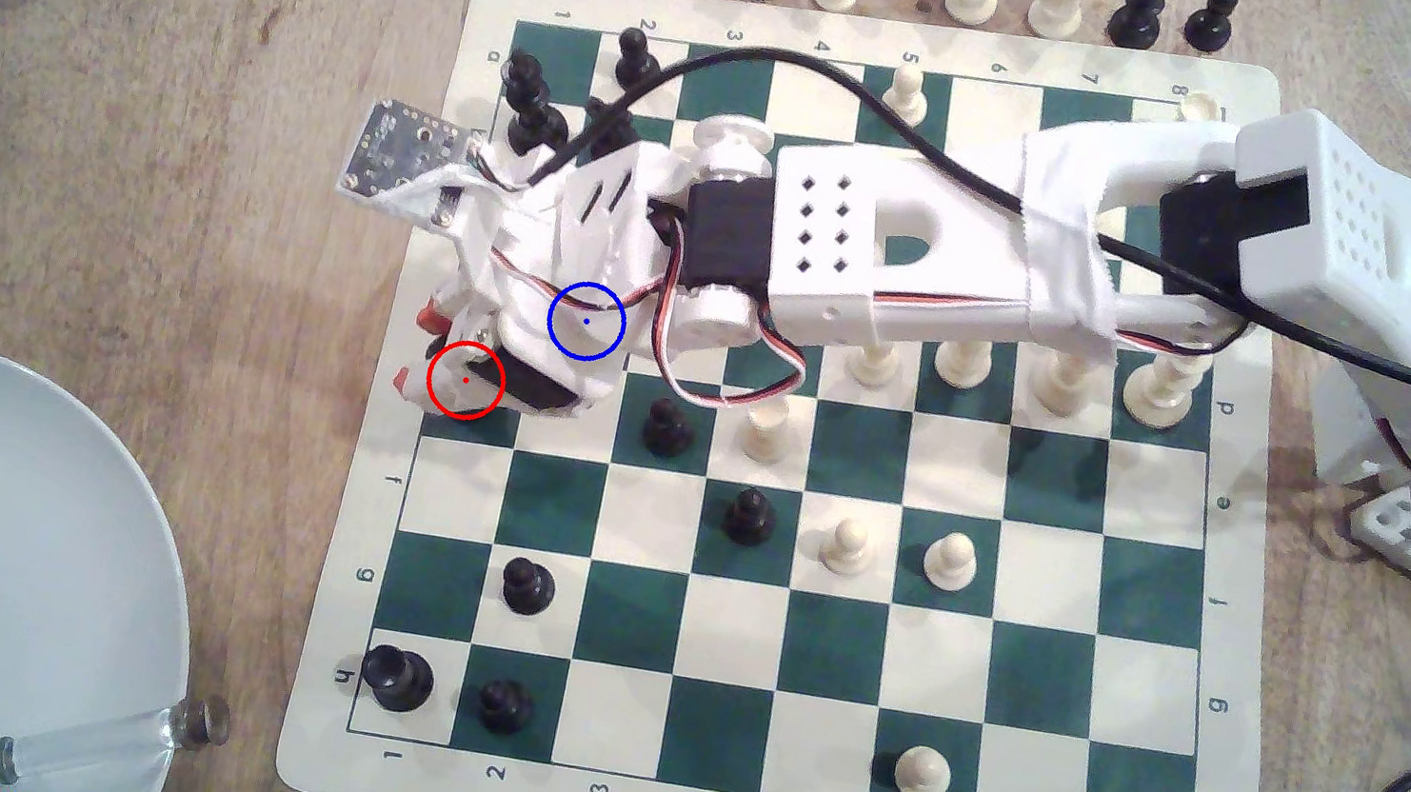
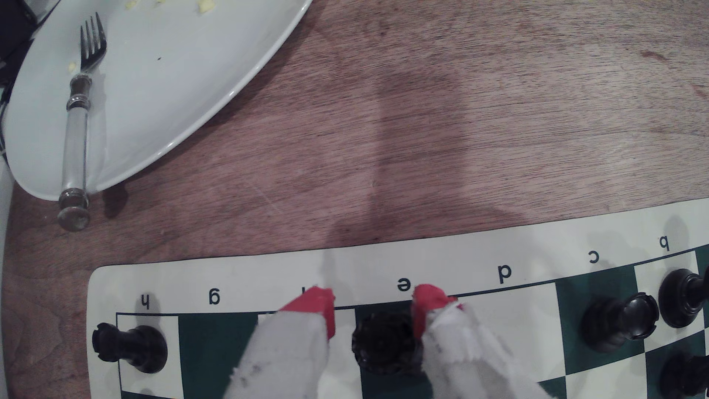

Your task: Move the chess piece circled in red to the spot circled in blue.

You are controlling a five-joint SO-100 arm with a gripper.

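The chess piece circled in red (image 2: 383, 341) is glossy black with a broad round top. It stands on the dark green edge square by the letter e. My gripper (image 2: 374, 307) is open and straddles it, one red-tipped finger (image 2: 424, 310) against its side and the other (image 2: 318, 307) a small gap away. In the exterior view the red ring (image 1: 429, 373) lies over my gripper (image 1: 428, 352), which covers most of the piece. The blue ring (image 1: 586, 320) is drawn over my wrist; the spot circled in blue is hidden beneath the arm.
Two black pieces (image 2: 617, 318) stand close by in the same edge column, and a black rook (image 2: 130, 349) stands at the h corner. A black pawn (image 1: 666, 427) and a white pawn (image 1: 766, 427) stand near the wrist. A white plate (image 1: 18, 456) with a fork (image 2: 76, 126) lies off the board.
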